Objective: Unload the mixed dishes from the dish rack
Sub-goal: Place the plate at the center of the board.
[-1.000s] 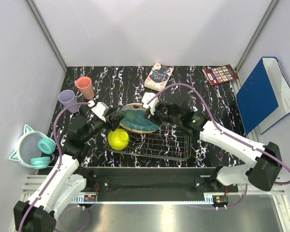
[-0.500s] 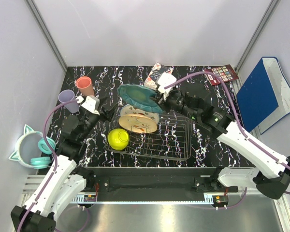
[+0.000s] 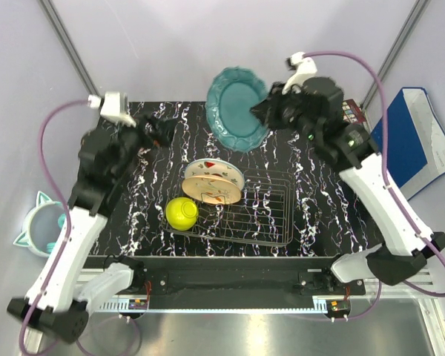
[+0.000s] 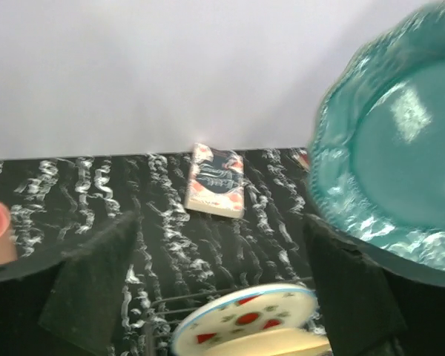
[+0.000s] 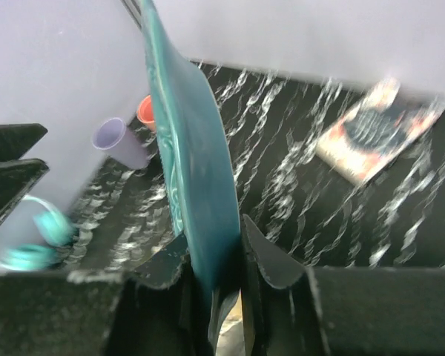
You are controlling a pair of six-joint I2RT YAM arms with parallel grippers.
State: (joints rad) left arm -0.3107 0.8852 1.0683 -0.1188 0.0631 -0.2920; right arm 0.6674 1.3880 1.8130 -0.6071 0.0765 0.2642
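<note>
My right gripper [image 3: 267, 111] is shut on the rim of the teal scalloped plate [image 3: 237, 107] and holds it on edge, high above the table's back; the jaws clamp its right rim. The white red-spotted plate [image 3: 215, 172] and the peach plate [image 3: 211, 193] stand in the dish rack [image 3: 263, 219], with the yellow-green bowl [image 3: 182, 213] at the rack's left end. My left gripper [image 3: 159, 133] is open and empty, raised at the back left [image 4: 221, 230]. A lilac cup [image 5: 119, 142] and one salmon cup [image 5: 144, 111] stand at the back left.
A patterned book [image 4: 215, 189] lies at the table's back. A blue binder [image 3: 408, 144] leans at the right, with a red card [image 3: 350, 113] beside it. The mint cat-eared headphones sit off the left edge.
The right gripper has lifted the teal plate out of the rack, up and toward the back. The left arm has risen and pulled back to the left, away from the rack.
</note>
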